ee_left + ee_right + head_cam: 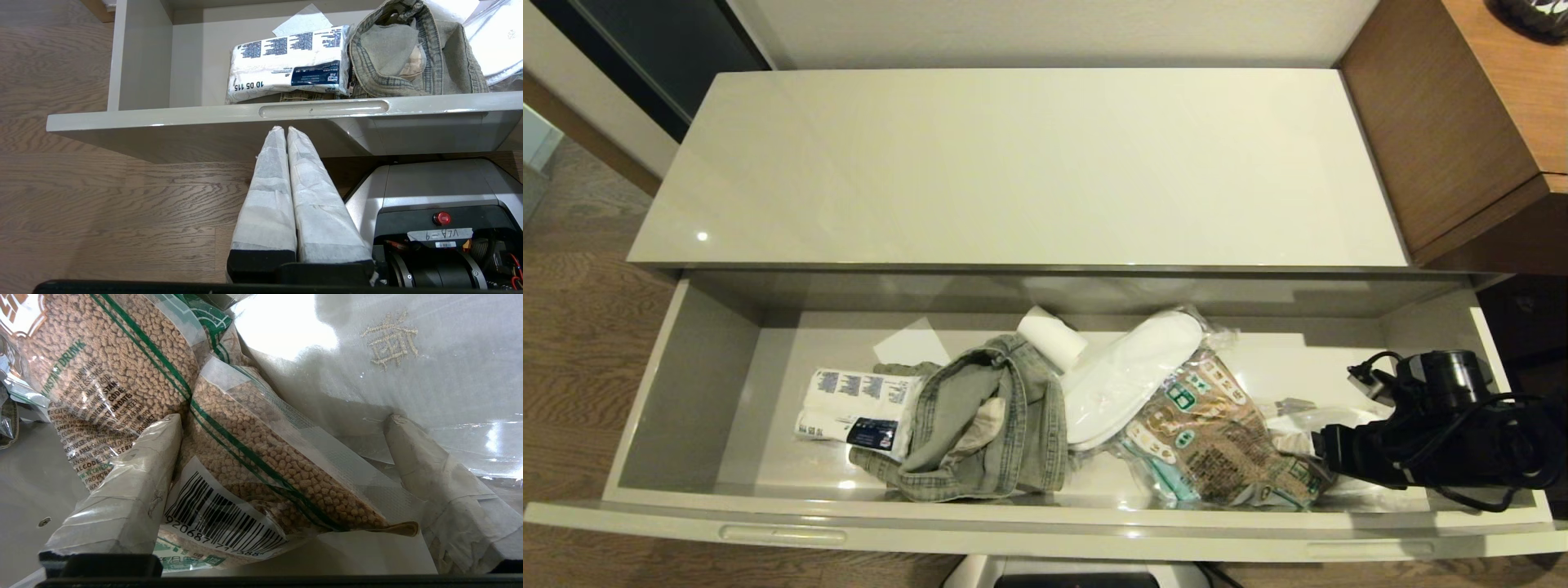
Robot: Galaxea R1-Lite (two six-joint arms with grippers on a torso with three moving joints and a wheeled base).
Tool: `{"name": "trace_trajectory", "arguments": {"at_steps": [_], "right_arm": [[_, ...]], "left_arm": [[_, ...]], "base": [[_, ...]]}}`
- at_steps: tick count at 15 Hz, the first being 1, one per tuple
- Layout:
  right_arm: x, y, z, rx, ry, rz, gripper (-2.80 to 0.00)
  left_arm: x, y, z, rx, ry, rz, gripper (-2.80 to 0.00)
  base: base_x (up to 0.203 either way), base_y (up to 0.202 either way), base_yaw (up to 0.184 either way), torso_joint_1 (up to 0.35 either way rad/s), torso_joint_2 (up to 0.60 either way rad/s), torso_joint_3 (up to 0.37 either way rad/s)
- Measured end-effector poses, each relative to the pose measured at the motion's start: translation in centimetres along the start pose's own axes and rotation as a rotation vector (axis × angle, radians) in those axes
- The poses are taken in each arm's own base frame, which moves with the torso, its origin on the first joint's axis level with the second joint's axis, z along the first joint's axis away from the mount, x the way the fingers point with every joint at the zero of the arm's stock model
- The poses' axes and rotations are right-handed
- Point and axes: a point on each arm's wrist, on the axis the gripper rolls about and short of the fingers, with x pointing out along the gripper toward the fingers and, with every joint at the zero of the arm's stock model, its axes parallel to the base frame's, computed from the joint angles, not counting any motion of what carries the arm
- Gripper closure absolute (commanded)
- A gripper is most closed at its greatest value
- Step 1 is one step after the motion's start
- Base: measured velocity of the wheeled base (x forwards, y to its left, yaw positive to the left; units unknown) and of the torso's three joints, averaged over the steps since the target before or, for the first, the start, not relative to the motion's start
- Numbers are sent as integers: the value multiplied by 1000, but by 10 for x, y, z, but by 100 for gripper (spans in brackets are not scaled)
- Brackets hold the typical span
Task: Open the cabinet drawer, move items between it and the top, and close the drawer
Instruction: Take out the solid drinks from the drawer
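**Right tool set over the granule bag inside the open drawer**

The drawer (pixel 686 384) stands pulled out below the glossy cream surface (pixel 1013 163), which carries nothing yet. The right tool (pixel 282 428) is down in the drawer's right end with its fingers (pixel 135 473) spread wide, one on each side of a fold of the clear crinkly bag (pixel 253 457) of brown granules. The film lies between them but is not yet pinched. Just beyond the far finger lie the wrapped white slippers (pixel 1131 371), partly overlapped by the bag. Farther off on the same side as the bag sit the denim garment (pixel 980 425) and, past it, the white plastic pack (pixel 858 408) with blue print. The left tool (pixel 286 134) is parked outside the drawer, below its front panel, its fingers pressed together on nothing.

Risks from here, as a judgement: the film is slick and loosely filled, so a pinch on a thin fold may slip, or the granules may shift and the bag sag and swing on lifting. The far finger may also snag the slipper wrap and drag it up too. The raised bag could catch the cabinet's front edge.
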Motion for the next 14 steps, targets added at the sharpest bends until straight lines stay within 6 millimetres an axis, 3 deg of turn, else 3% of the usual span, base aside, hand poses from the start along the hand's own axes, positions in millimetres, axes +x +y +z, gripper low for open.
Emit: {"name": "trace_trajectory", "arguments": {"at_steps": [4, 5, 14], "right_arm": [[0, 0, 1, 2, -3, 0, -280], [0, 0, 1, 2, -4, 0, 0], [0, 0, 2, 6, -11, 2, 0]], "left_arm": [[0, 0, 0, 0, 0, 0, 0], [0, 0, 0, 0, 0, 0, 0], [0, 0, 0, 0, 0, 0, 0]], "base": [[0, 0, 0, 0, 0, 0], [0, 0, 0, 0, 0, 0], [0, 0, 0, 0, 0, 0]]}}
